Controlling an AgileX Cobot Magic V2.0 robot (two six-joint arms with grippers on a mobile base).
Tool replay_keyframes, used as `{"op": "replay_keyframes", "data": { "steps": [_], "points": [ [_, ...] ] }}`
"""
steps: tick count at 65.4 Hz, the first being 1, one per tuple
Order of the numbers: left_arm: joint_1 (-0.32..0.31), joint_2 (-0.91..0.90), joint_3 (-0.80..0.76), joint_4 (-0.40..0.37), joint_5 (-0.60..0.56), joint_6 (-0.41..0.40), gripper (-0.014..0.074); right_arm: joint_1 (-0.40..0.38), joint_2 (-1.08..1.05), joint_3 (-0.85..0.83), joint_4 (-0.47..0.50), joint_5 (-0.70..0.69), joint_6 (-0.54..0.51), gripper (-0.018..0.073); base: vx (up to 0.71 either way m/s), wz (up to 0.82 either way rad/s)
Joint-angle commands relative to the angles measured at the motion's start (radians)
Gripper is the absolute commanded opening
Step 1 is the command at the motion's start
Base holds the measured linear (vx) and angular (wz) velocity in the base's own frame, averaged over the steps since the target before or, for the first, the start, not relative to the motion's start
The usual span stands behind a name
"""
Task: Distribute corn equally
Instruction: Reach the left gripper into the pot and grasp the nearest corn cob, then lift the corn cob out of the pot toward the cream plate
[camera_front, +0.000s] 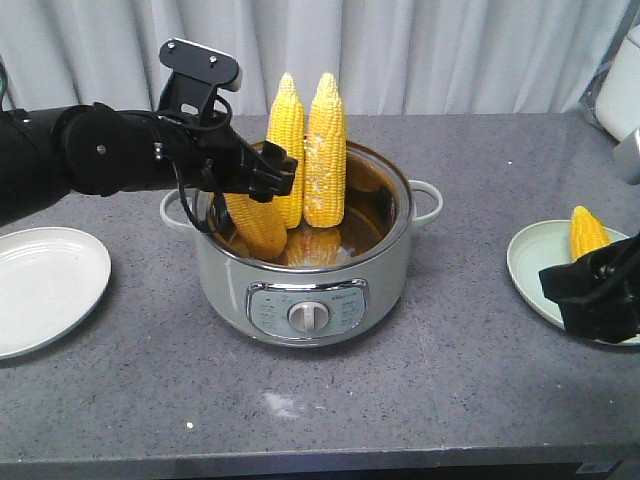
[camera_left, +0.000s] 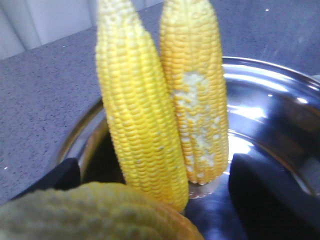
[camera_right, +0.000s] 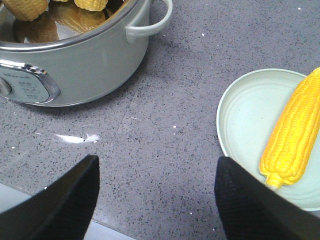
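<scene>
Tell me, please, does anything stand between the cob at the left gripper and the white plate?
Only the pot wall beside the leaning cob; the counter from there to the white plate looks bare.

- A pot (camera_front: 225, 275) stands mid-counter (camera_front: 450, 390), a curtain (camera_front: 450, 50) behind.
- Two upright cobs (camera_front: 285, 140) (camera_front: 326, 150) stand side by side in the pot, toward its back.
- A tilted cob (camera_front: 255, 222) leans in the pot's left side, with the left gripper (camera_front: 272, 178) at its upper end.
- The left plate (camera_front: 45, 285) lies left of the pot.
- The right plate (camera_front: 530, 265), right of the pot, holds a fourth cob (camera_front: 586, 232).
- The right gripper (camera_right: 156, 197) hangs before that plate.
</scene>
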Motion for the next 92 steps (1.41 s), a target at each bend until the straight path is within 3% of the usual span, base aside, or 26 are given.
{"op": "replay_keyframes", "data": {
  "steps": [1, 21, 27, 40, 59, 73, 92],
  "points": [
    [-0.021, -0.031, -0.039, -0.053, -0.05, 0.031, 0.0536, 0.0, -0.012, -0.023, -0.008, -0.051, -0.002, 0.0472, 0.0, 0.0],
    [-0.021, 0.041, -0.111, -0.261, -0.014, 0.19, 0.0479, 0.0, -0.012, -0.023, -0.008, -0.051, -0.002, 0.0472, 0.0, 0.0],
    [-0.021, 0.053, -0.114, -0.288, -0.014, 0.217, 0.0479, 0.0, -0.012, -0.023, -0.008, -0.051, -0.002, 0.0472, 0.0, 0.0],
    [-0.021, 0.06, -0.114, -0.288, 0.01, 0.24, 0.0439, 0.0, -0.012, -0.023, -0.008, -0.051, -0.002, 0.0472, 0.0, 0.0],
    [-0.021, 0.029, -0.114, -0.287, 0.047, 0.24, 0.022, 0.0, -0.012, -0.023, -0.008, -0.051, -0.002, 0.0472, 0.0, 0.0],
    [-0.019, -0.053, -0.119, -0.268, 0.052, 0.24, 0.022, 0.0, -0.012, -0.023, -0.008, -0.051, -0.002, 0.0472, 0.0, 0.0],
    [-0.019, -0.201, -0.12, -0.144, 0.086, 0.237, 0.022, 0.0, -0.012, -0.023, -0.008, -0.051, -0.002, 0.0472, 0.0, 0.0]
  ]
}}
